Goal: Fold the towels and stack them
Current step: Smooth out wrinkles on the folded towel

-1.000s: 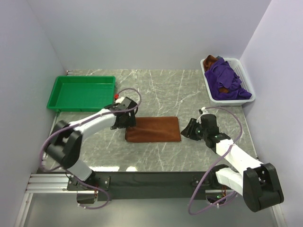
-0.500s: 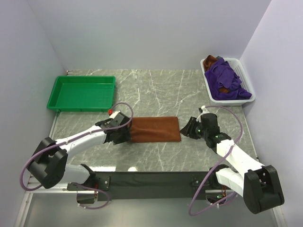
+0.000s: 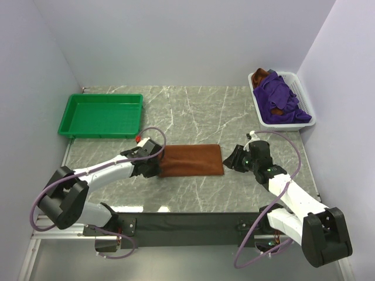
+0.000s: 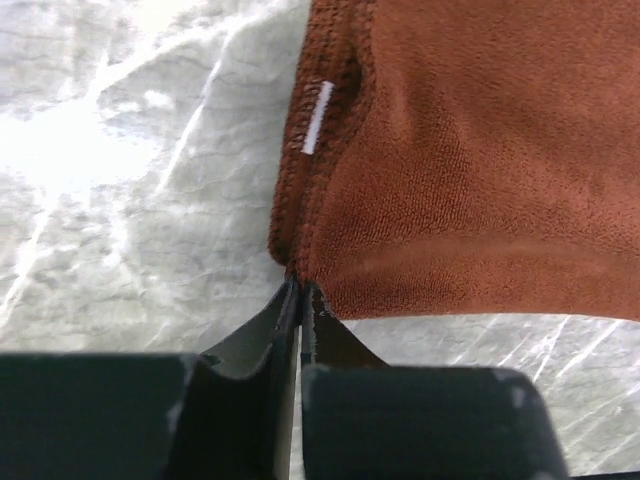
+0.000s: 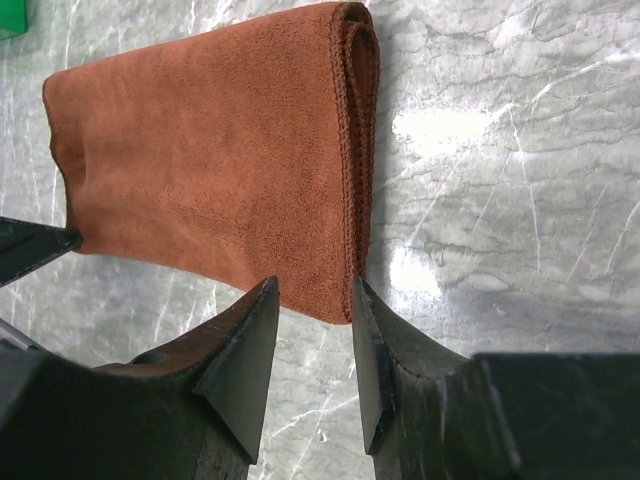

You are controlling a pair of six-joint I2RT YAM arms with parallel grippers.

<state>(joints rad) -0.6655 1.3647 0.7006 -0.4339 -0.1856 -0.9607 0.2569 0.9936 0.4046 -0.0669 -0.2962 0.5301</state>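
Where the worked cloth lies: the rust-brown towel [image 3: 191,160] is flat at the middle of the desk [image 3: 193,111], a little toward the near edge, its long sides running left to right.
Towel look: plush, short nap and even rust colour, folded into a neat oblong. Stitched hems are stacked in layers along its right end [image 5: 350,150], and the top face is smooth with only faint creases.
Towel tag: a small white label [image 4: 318,117] is sewn into the hem at the left end.
Left gripper [image 4: 300,292]: low at the towel's near-left corner, with its jaws drawn to a sliver and the tips nipping the corner hem.
Right gripper [image 5: 312,300]: at the towel's right end by the near corner. Its jaws are partway apart and the corner just reaches between the tips, unsqueezed.
Other towels: purple towels [image 3: 280,99] are heaped loose and crumpled in the white basket [image 3: 306,99] at the desk's far-right corner. A bit of rust cloth [image 3: 262,74] shows at the basket's far end.
Green tray [image 3: 104,96]: at the desk's far-left corner, well apart from the folded towel.
Desk surface: grey marble pattern with pale veins.
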